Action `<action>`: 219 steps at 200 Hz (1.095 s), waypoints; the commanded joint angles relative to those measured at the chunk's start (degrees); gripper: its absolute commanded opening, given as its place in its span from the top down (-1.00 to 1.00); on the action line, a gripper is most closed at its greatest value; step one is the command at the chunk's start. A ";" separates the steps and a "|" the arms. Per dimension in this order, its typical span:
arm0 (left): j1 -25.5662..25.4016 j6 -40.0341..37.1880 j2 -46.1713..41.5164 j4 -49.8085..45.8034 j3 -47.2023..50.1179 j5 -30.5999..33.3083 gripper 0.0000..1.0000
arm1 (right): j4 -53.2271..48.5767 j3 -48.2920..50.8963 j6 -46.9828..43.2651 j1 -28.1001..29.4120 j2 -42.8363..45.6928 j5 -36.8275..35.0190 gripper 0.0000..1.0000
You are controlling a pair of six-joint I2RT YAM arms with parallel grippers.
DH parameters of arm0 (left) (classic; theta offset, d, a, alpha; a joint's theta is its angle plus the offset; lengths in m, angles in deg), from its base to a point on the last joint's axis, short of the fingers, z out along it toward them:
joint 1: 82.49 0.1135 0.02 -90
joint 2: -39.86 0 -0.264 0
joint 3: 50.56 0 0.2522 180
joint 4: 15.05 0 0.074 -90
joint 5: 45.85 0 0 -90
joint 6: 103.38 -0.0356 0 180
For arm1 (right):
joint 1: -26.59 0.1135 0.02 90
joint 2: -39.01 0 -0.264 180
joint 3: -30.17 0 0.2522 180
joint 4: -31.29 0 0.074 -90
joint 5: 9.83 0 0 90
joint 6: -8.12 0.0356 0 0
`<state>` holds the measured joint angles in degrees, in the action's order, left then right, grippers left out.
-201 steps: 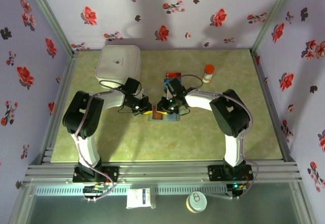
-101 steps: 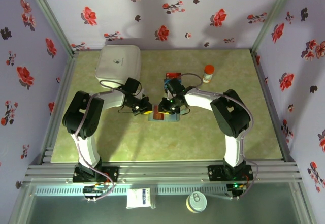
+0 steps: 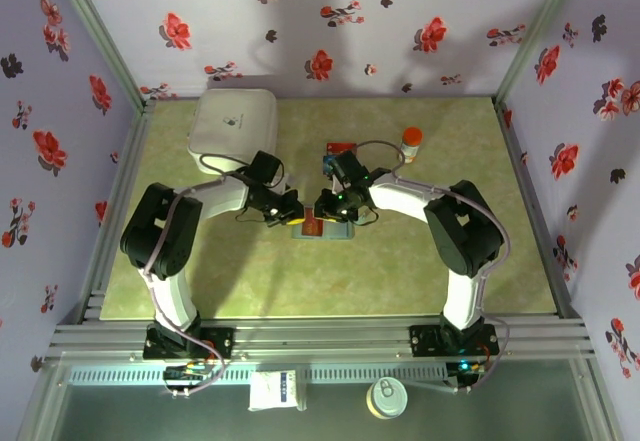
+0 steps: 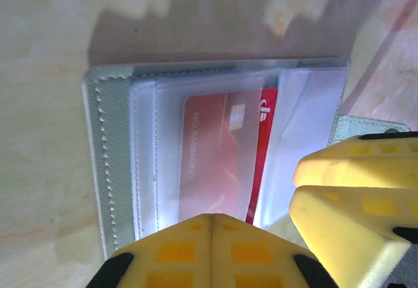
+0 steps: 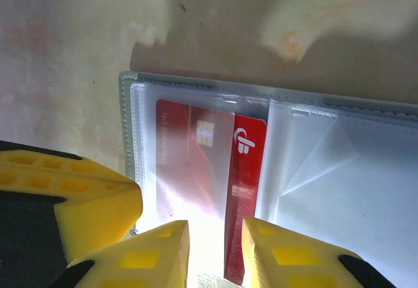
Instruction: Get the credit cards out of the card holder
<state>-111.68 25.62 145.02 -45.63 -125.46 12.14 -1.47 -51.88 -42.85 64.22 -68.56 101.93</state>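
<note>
L gripper (image 4: pixel 210 226) has edged up since a sec ago and now sits at the card holder (image 4: pixel 108 164) on its left side, fingers pressed together, tip down on a clear sleeve (image 4: pixel 147 164). R gripper (image 5: pixel 215 245) is in the same spot, jaws a little apart, straddling the near edge of the red card (image 5: pixel 196 164). Holder lies open, flat on table (image 3: pixel 250 271), centre, btwn both arms; hasn't moved. Red card is still inside the sleeve. Writing: "NO" + digits, too blurred to be sure; white logo, gold chip.
</note>
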 commanded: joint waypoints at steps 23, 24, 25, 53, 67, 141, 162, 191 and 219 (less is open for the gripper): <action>-0.25 -1.53 2.83 -2.03 -1.43 1.16 1.00 | -0.41 0.79 0.20 0.17 -0.08 0.16 0.42; -0.25 -1.50 2.80 -2.14 -1.43 1.21 1.00 | -0.42 0.79 0.23 0.17 -0.13 0.19 0.42; -0.25 -1.58 2.78 -2.24 -1.48 1.31 1.00 | -0.42 0.79 0.25 0.17 -0.20 0.24 0.42; -0.25 -2.26 2.46 -3.43 -1.52 3.10 1.00 | 0.37 0.87 0.63 0.17 -1.05 1.21 0.42; -0.25 -2.69 2.80 -3.90 -1.70 3.50 1.00 | 0.62 0.83 0.72 0.17 -1.45 1.49 0.42; -0.25 -1.90 0.89 -3.24 -1.33 3.75 1.00 | 1.17 0.67 0.91 0.13 -3.88 2.29 0.42; -0.25 -2.24 1.68 -3.62 -1.53 3.79 1.00 | 1.34 0.73 0.97 0.17 -4.32 2.38 0.41; -0.25 -2.28 2.49 -3.67 -1.00 4.23 1.00 | 1.59 0.94 0.97 0.08 -4.45 2.40 0.41; -0.25 -2.54 2.79 -4.32 -0.78 4.70 1.00 | 2.81 1.18 1.58 -0.01 -4.51 3.40 0.42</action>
<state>-111.74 24.61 147.03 -47.38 -126.09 14.39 0.01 -51.77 -42.37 64.20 -71.53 104.18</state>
